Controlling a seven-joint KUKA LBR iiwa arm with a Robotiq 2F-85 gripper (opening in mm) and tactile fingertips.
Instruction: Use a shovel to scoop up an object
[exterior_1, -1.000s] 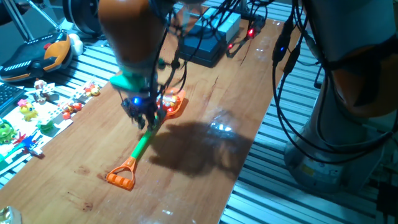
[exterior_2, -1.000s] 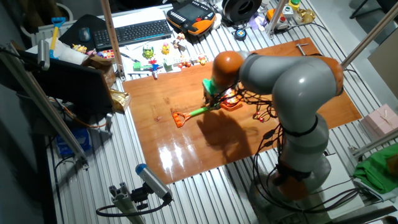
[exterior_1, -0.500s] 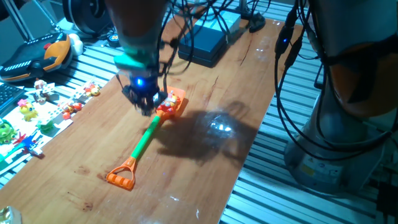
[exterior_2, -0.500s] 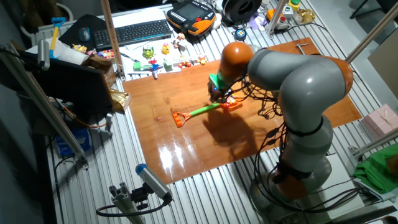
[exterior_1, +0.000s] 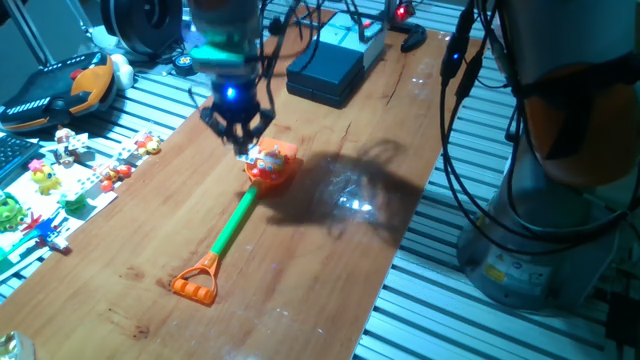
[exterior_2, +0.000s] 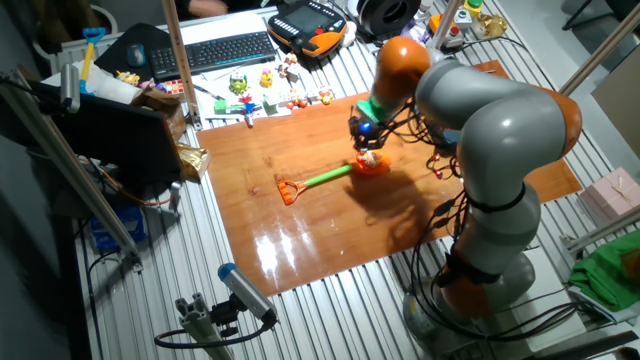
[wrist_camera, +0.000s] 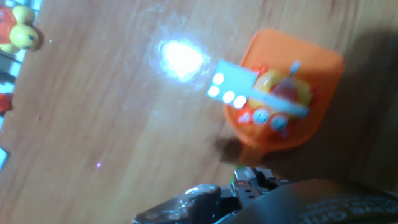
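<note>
Shovel (exterior_1: 236, 226) flat on tabletop (exterior_1: 330, 250), blade at far end. Object (wrist_camera: 273, 99) sits in blade, so scoop looks done. Hand (exterior_1: 238, 128) hovers just above blade, fingers closed, holding nothing, probably released to leave load undisturbed.

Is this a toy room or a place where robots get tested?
Probably a robot lab. The wooden table sits on metal rails, with a keyboard, loose cables, and toy figures beside it.

One fixed view looks low and close along the table (exterior_1: 330, 240); the other looks down from high, farther off. The hand view faces straight down, near. All share the shovel (exterior_1: 243, 207).
</note>
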